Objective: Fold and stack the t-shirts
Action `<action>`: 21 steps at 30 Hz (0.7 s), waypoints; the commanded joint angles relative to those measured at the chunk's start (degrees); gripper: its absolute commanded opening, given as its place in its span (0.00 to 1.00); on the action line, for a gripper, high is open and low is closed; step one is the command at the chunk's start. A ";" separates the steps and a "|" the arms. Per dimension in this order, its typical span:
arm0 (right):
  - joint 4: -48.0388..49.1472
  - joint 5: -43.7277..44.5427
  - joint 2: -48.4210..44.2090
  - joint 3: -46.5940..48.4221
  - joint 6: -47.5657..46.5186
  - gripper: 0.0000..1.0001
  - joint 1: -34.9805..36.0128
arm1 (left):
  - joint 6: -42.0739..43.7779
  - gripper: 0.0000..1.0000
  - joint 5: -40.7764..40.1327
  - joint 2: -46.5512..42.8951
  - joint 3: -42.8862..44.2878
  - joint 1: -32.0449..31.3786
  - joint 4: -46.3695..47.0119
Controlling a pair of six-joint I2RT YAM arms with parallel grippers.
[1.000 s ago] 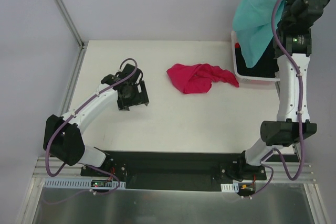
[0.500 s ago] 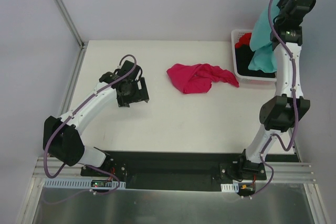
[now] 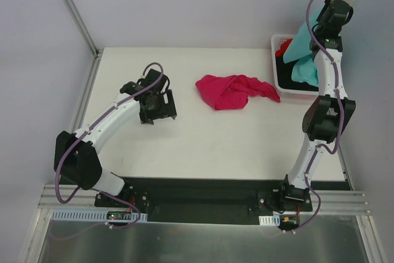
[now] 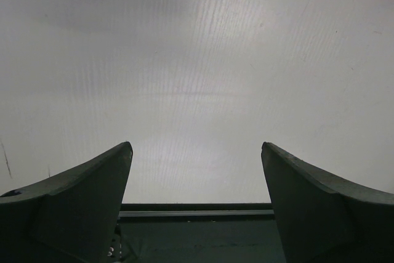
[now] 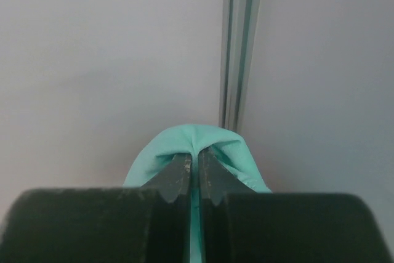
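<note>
Right wrist view: the right gripper point(image 5: 192, 155) is seen pressed together on a fold of the teal t-shirt point(image 5: 215, 143), and the cloth is bunched around both fingertips against a pale wall and a metal post point(image 5: 237, 41). In the top external view, this gripper point(image 3: 321, 15) is held high above the white basket point(image 3: 275, 69). The teal t-shirt point(image 3: 301, 41) is hung from it, with its lower end draped into the basket. Inside the basket, a red t-shirt point(image 3: 286, 45) is seen at the far end and a black t-shirt point(image 3: 287, 73) beneath the teal cloth. Just left of the basket, the magenta t-shirt point(image 3: 231, 92) is laid crumpled on the table point(image 3: 215, 146), one end close to the basket's rim. Well left of the basket, beyond the magenta t-shirt, the left gripper point(image 3: 159, 109) is held low over the table with its jaws spread wide. In the left wrist view mostly white tabletop is seen between its fingers point(image 4: 86, 183).
</note>
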 commanded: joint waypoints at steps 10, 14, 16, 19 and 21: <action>9.29 6.48 2.28 -12.74 2.04 0.01 -0.30 | 0.83 0.86 0.15 2.76 4.93 -0.63 -1.08; 10.51 7.35 0.09 -18.98 2.92 0.01 1.80 | 0.56 0.86 0.06 2.23 4.75 -0.72 -1.00; 10.52 8.06 -1.32 -21.89 3.01 0.01 3.04 | 0.48 0.86 0.24 1.88 5.02 -0.81 -1.08; 10.43 9.55 -2.90 -24.88 3.36 0.01 5.32 | 0.48 0.86 0.24 0.92 4.67 -0.99 -1.17; 9.64 10.86 -3.35 -25.76 4.06 0.01 6.20 | 0.39 0.86 -0.02 -0.22 4.40 -0.90 -1.17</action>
